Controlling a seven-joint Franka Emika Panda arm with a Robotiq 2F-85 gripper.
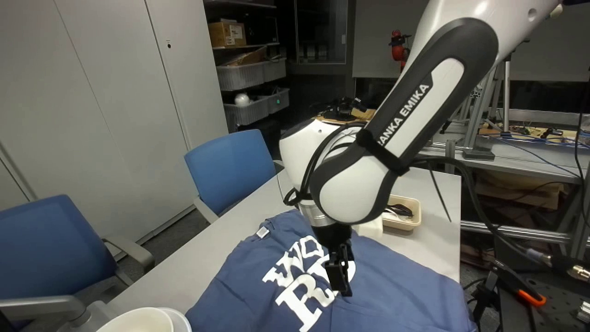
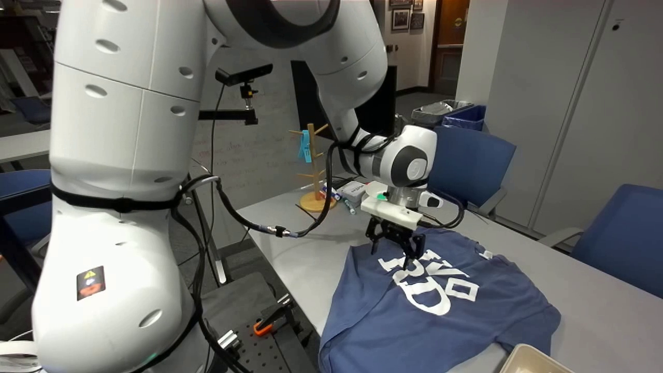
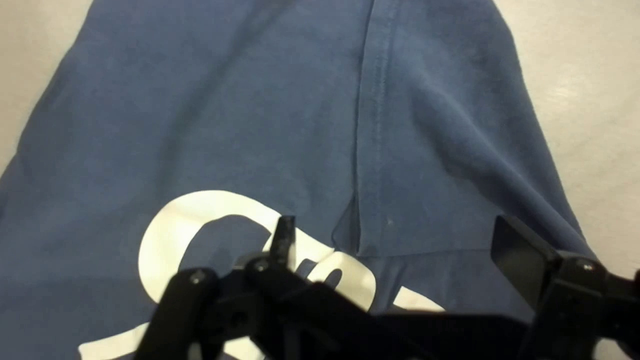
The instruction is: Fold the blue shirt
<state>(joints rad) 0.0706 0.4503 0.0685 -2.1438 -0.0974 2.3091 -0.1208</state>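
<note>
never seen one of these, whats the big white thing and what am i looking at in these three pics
The big white thing is a robot arm; at its tip is the black end effector. Two pictures come from cameras outside the robot, looking from different places. The third, close up, comes from a camera on its wrist, facing the cloth. On the grey table lies a blue shirt, spread out with some creases, printed side up. Near it is a beige tray; farther off, a wooden stand carries a blue clip. Nothing appears to be held: the end effector is open over the shirt, its fingers well apart.
</note>
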